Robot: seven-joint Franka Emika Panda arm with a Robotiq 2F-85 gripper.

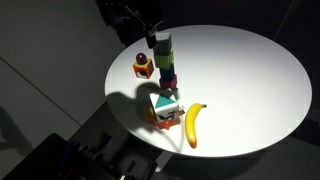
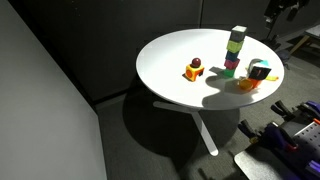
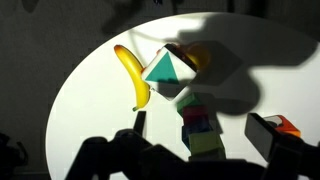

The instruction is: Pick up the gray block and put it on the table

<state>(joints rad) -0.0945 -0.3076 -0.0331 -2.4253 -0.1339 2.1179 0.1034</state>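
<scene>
Hovering with fingers spread wide, the gripper point(image 1: 150, 36) is hanging just left, in an exterior view, of the top of the block stack point(image 1: 166, 62), where the gray block point(image 1: 163, 41) is sitting uppermost. A clean pick is likely calling for centring over that block, pinching it alone without nudging the lime-green cube point(image 1: 165, 51) beneath, lifting straight, then lowering it onto the bare table point(image 1: 250, 70) further right.

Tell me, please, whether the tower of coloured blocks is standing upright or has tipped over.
Upright: in both exterior views the tower of blocks rises straight from the table, its blocks stacked one upon another.
</scene>
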